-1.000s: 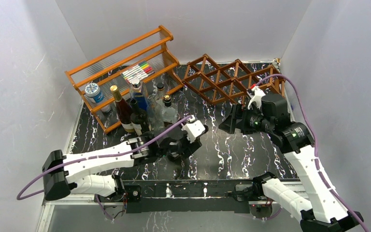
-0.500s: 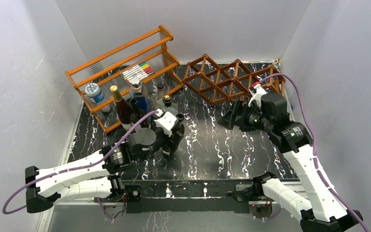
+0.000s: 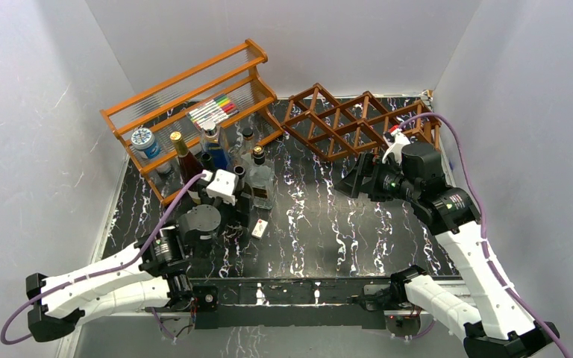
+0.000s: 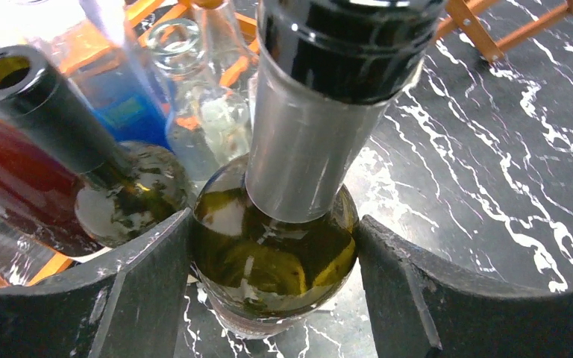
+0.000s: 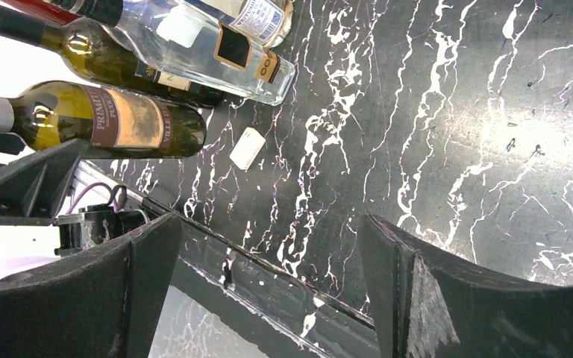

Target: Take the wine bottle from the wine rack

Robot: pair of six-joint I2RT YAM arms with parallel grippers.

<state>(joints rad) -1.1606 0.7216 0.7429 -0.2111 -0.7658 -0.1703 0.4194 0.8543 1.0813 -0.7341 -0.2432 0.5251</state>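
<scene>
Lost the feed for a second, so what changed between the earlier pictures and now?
The left pincer, still shut on the wine bottle, swung left across the table and now has it beside the other bottles in front of the orange shelf. A small white tag now shows on the table where the arm was. The right pincer stayed open near the wine rack; rack and shelf did not move.

The wine bottle's (image 5: 60, 119) tan label (image 5: 130, 118) reads "PRIMI".
</scene>
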